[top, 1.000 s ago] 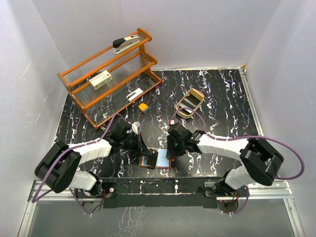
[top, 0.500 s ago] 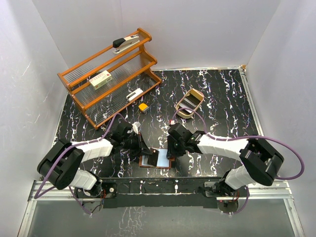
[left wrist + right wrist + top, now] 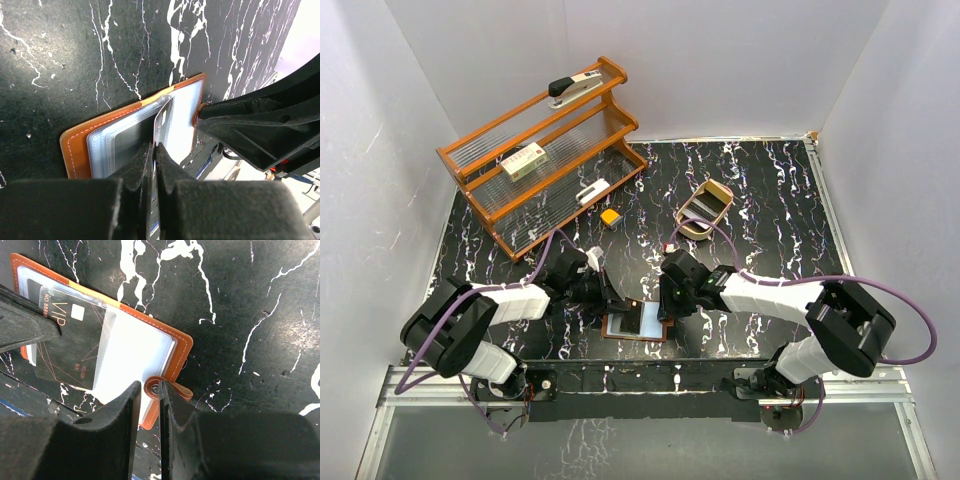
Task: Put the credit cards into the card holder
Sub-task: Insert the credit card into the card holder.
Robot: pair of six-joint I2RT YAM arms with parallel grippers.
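Note:
The card holder [image 3: 642, 322] lies open near the table's front edge, orange-brown leather with clear inner pockets [image 3: 115, 145]. My left gripper [image 3: 154, 146] is shut on a credit card [image 3: 163, 117], held on edge over the pockets. In the right wrist view this card [image 3: 70, 350] is dark with "VIP" printed on it, and its far end lies under a clear pocket sheet. My right gripper [image 3: 150, 386] is closed on the holder's curled closing tab [image 3: 176, 389] at its right edge [image 3: 180, 347]. In the top view the left gripper [image 3: 612, 300] and right gripper [image 3: 665, 308] flank the holder.
A wooden rack [image 3: 540, 150] at the back left carries a stapler [image 3: 575, 85] and a small box [image 3: 525, 160]. A yellow-orange block [image 3: 610, 216] and an oval wooden tray [image 3: 704, 210] sit mid-table. The table's front edge is just in front of the holder.
My left arm has shifted slightly right, toward the card holder, with the card in it. The right arm has stayed still on the tab.

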